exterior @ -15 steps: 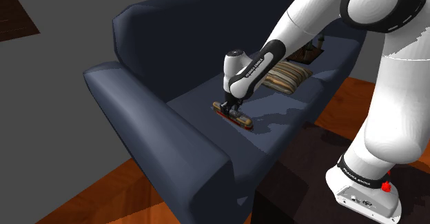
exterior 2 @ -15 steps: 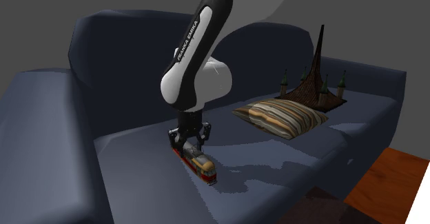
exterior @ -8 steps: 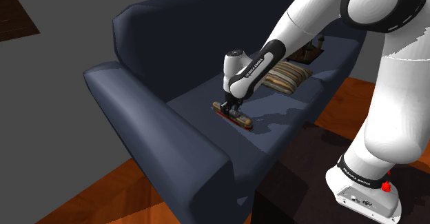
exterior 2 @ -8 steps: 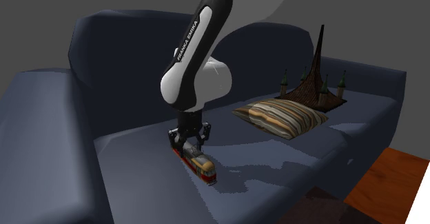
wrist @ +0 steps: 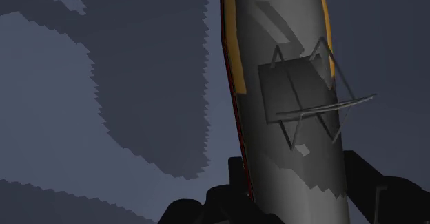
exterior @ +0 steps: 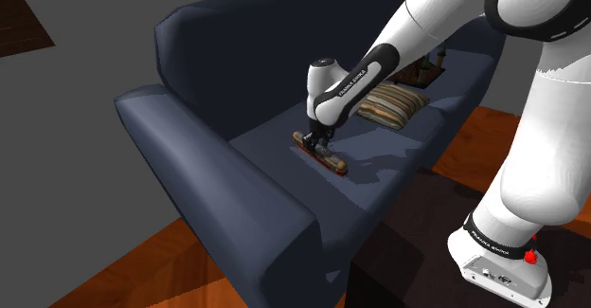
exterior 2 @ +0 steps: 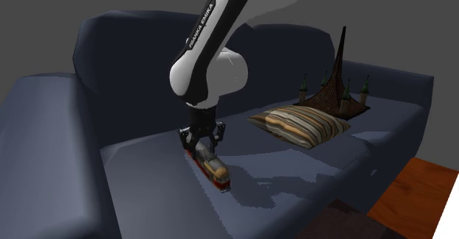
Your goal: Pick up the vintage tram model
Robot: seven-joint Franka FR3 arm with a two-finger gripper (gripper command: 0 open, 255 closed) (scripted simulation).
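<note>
We noted the gripper (exterior 2: 202,143) clamped on one end of the tram model (exterior 2: 214,170), its fingers pressed against both sides of the grey roof. The tram, red and yellow along its flanks, sat low over the left end seat of the dark blue sofa (exterior 2: 51,149). We could not tell whether it touched the seat. A striped cushion (exterior 2: 298,126) lay well apart, towards the second exterior view's right.

The sofa (exterior: 218,159) looks like soft, matt cloth in dark blue. The floor (exterior: 142,270) is shiny red-brown wood. The cushion (exterior 2: 301,126) is striped cloth. The tram model (exterior 2: 212,168) has a smooth grey roof with a dull shine, and its sides are painted red and yellow. The arm (exterior: 559,135) is smooth, white and a bit shiny.
</note>
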